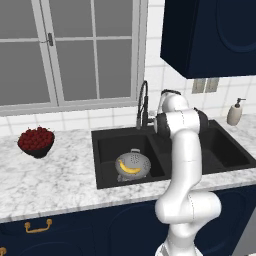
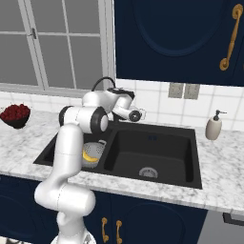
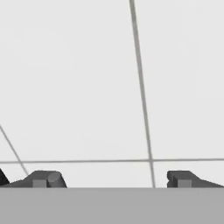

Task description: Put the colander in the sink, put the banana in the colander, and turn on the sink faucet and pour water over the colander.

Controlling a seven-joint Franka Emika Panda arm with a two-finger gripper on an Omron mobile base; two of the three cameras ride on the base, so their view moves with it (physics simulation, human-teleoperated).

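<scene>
Colander [image 1: 133, 164] in sink [image 1: 105, 135]; pincer [image 3: 112, 179] agape facing wall tiles [image 3: 78, 87].

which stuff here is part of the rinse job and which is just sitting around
Job: colander, banana lying in it, sink, sink faucet, gripper open, facing the tiled wall.

Sitting around: bowl of red fruit, soap dispenser.

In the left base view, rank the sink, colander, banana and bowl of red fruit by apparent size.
1. sink
2. bowl of red fruit and colander, which look about alike
3. banana
</scene>
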